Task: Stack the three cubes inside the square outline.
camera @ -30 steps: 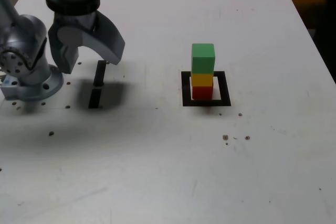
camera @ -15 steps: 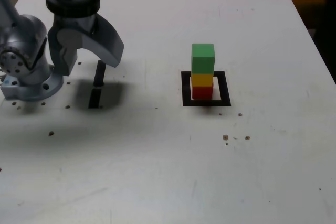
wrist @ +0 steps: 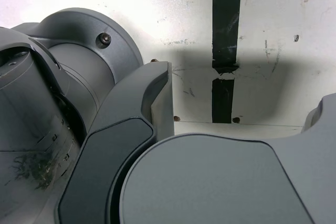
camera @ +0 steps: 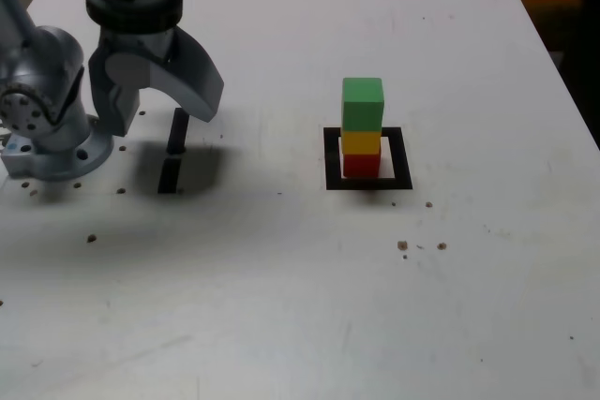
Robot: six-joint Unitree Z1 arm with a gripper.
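Fingers (camera: 199, 77) spread wide with nothing between them, the stack well apart from them.

The fingers hang above the table (camera: 281, 306), over their own shadow (camera: 202, 170) and beside the two black strips (camera: 172, 173). Toward the exterior view's right of them stands the stack: green cube (camera: 362, 105) on top, yellow cube (camera: 361, 142) in the middle, red cube (camera: 362, 166) at the bottom, inside the black square (camera: 401, 158). Toward the exterior view's left of the fingers sits the arm's base (camera: 70, 164).
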